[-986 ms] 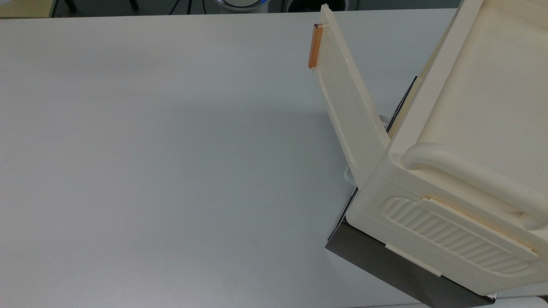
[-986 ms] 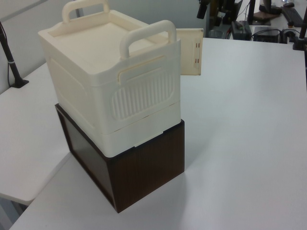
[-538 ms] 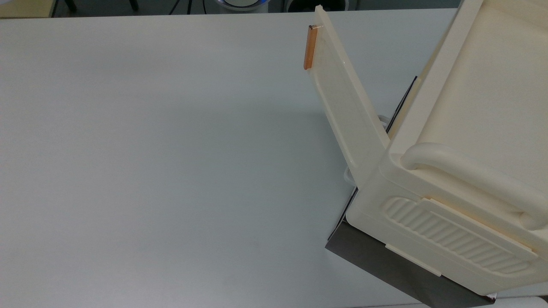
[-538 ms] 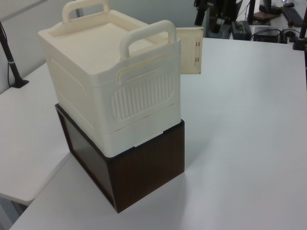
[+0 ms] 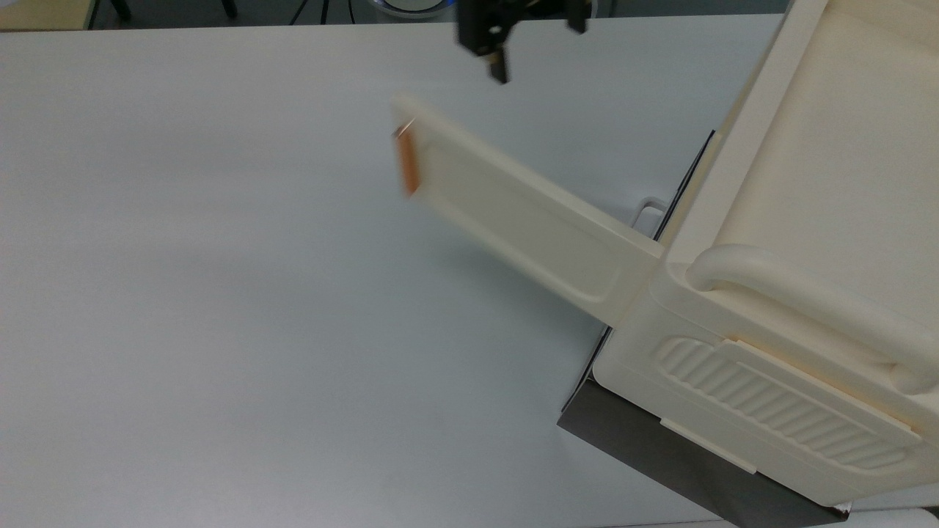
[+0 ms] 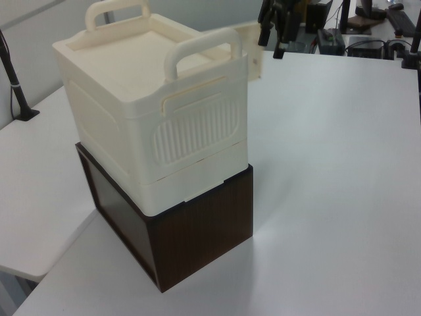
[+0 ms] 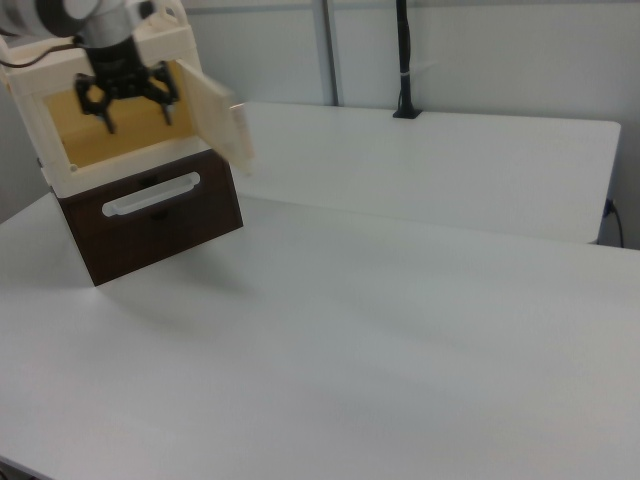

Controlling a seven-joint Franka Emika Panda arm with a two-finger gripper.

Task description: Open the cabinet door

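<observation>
1. One gripper (image 7: 134, 105) hangs in front of the open cabinet (image 7: 60, 110); its two fingers (image 7: 105, 112) are spread wide and point down, and they hold nothing and touch nothing.
2. In the top view the gripper (image 5: 535, 37) is at the upper edge, apart from the cabinet door (image 5: 528, 220).
3. The cabinet door (image 7: 215, 120) stands swung out wide from the cabinet (image 5: 807, 279); its copper handle (image 5: 408, 166) is at the free end.
4. The cabinet sits on a dark brown base (image 6: 197, 237) with a white loop handle (image 7: 150, 195).
5. All stands on a white table (image 5: 220, 293); behind it is a pale wall (image 7: 480, 55) with a black pole (image 7: 403, 60).
</observation>
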